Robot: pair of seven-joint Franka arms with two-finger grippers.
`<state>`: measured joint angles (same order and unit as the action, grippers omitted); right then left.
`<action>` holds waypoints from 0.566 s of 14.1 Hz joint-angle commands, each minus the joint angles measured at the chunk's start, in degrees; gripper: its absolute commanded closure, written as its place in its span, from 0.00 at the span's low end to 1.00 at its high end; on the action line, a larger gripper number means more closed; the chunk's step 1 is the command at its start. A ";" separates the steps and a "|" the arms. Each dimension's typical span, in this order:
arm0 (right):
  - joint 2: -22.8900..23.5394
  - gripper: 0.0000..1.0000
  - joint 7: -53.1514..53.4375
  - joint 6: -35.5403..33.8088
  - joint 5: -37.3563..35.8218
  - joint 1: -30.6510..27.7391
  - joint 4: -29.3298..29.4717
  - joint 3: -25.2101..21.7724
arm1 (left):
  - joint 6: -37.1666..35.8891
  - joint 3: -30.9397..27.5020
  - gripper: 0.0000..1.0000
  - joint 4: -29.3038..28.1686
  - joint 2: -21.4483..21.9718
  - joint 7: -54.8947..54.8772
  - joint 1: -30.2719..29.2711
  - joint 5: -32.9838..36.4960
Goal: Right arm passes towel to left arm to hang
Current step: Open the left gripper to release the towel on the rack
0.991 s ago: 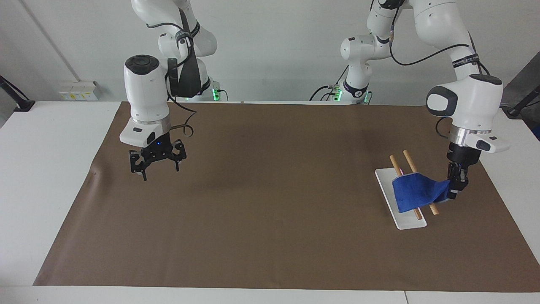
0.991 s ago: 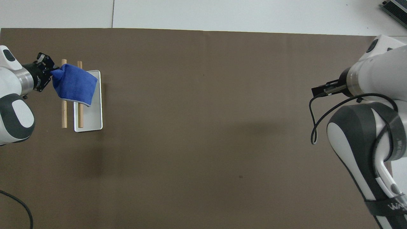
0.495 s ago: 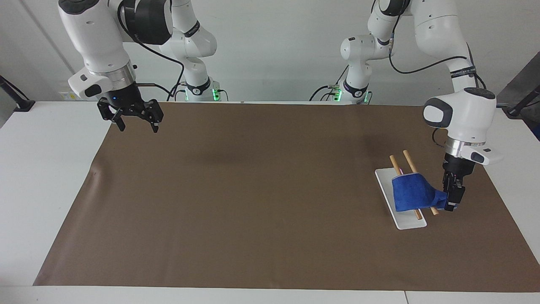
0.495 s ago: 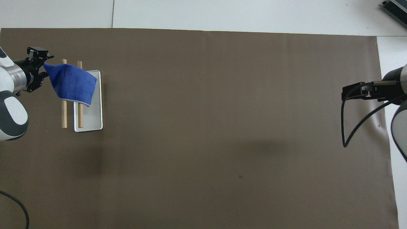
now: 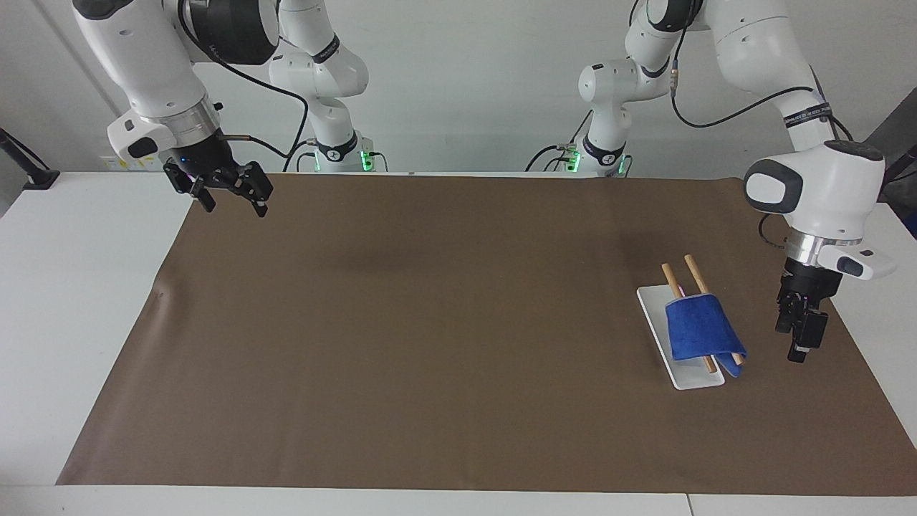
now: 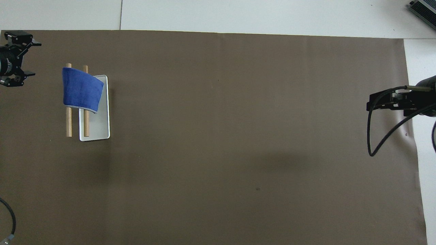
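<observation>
From the facing view I see the towel (image 5: pixel 701 330) draped over two wooden rails (image 5: pixel 679 280) that stand above a white tray (image 5: pixel 650 303), toward the left arm's end of the bench (image 5: pixel 86 301). One blue fold hangs down off the rail on the side away from the tray, close to the brown mat (image 5: pixel 430 322). My left pincer (image 5: pixel 802 333) hangs just beside the towel, over the mat and clear of the cloth, pointing down; its fingers are wide apart and they carry nothing. My right pincer (image 5: pixel 221 188) is raised over the mat's corner at the right arm's end of the bench, well apart from the towel, with a small blue light showing on it; its fingers are spread wide and empty. Turning to the overhead view, the towel (image 6: pixel 81 89) lies across both rails (image 6: pixel 68 120), covering their farther halves, with one corner reaching over the tray (image 6: pixel 98 126), and a thin pale trim shows along its nearer edge. The left pincer (image 6: pixel 21 58) sits at the edge of this view over the mat (image 6: pixel 238 136), beside the rails with bare mat between it and the cloth, and here I can see its two fingers standing plainly apart. The right pincer (image 6: pixel 371 101) enters from the other edge over the mat's border, a black cable (image 6: pixel 371 136) looping beneath it.
</observation>
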<state>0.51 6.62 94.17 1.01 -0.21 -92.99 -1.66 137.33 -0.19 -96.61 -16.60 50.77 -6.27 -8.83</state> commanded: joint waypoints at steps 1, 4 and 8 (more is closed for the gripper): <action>-1.57 0.00 -0.81 -0.13 0.93 -0.32 -1.75 -0.01 | -10.82 0.54 0.00 5.97 -1.77 -0.23 0.38 0.30; -1.65 0.00 -2.93 -0.04 0.23 -0.23 -1.84 -0.10 | -26.27 3.08 0.01 11.95 -1.77 -1.02 0.56 2.05; -0.78 0.00 -4.07 -2.22 -4.69 0.03 1.05 0.16 | -44.30 8.19 0.04 14.25 0.50 -7.86 0.65 5.93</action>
<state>0.39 4.42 93.94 -1.80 -0.10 -92.93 -1.62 100.51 6.79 -84.15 -16.70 47.12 -5.74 -4.38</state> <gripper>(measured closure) 0.000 0.035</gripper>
